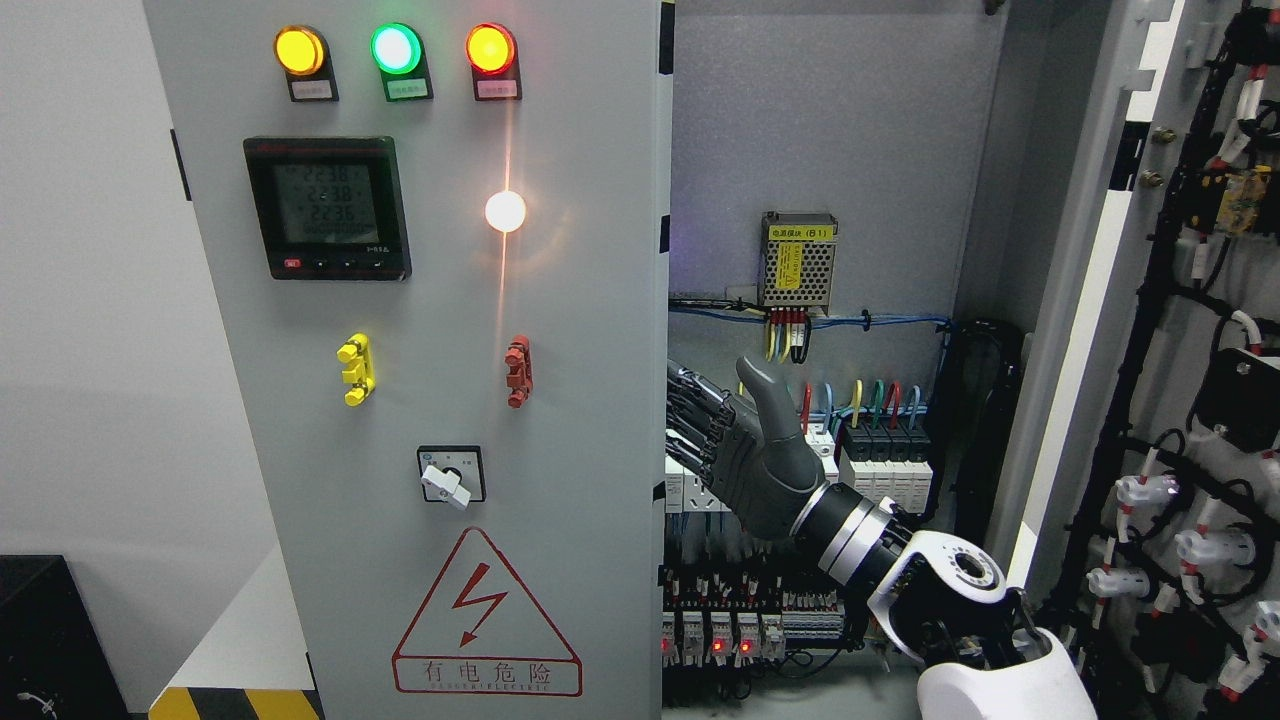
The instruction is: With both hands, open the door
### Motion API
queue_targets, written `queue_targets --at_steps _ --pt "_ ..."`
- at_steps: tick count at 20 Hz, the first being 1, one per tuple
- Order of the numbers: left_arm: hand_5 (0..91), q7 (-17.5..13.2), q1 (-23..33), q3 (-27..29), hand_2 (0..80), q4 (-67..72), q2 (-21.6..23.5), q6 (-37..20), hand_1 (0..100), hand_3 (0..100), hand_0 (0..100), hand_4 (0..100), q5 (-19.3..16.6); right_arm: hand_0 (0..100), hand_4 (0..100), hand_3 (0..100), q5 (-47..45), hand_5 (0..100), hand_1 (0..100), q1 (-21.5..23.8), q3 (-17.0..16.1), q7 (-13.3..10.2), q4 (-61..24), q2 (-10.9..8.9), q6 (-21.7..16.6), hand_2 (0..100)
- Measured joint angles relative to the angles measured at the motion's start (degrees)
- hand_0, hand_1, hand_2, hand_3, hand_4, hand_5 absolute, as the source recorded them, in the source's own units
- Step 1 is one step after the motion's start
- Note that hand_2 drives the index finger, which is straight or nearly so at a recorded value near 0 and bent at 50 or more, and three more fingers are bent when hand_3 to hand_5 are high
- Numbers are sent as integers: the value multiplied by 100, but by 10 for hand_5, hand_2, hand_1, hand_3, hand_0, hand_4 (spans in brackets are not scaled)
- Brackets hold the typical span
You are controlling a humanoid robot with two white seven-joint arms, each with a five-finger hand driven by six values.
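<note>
The fingertips of the right hand [745, 455] are hidden behind the right edge of the left door [420, 350], so whether they press its back face cannot be told. That door, with its three lamps [396, 50], meter [328, 208] and warning triangle [486, 620], stands just left of the hand, its edge meeting the fingers [695, 430]. The fingers run out nearly straight toward that edge, side by side, with the thumb [770, 400] raised upright apart from them; they wrap nothing that shows. The right door [1180, 350], well right of the hand, is swung open and cut off by the frame, its inner side strung with black cable. Behind the hand, inside the cabinet, sit the breaker row [880, 455] and a perforated power supply [798, 260]
</note>
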Motion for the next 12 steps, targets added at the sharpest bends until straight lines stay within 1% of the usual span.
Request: queue_targets --at_steps 6,12 --pt "0 -1 12 -1 0 0 -24 0 0 0 0 0 0 0 0 0 0 0 0 -1 -39 106 9 0 14 0" --pt "0 -1 16 -2 0 0 -37 -1 0 0 0 0 0 0 0 0 0 0 0 -2 -46 138 7 0 14 0"
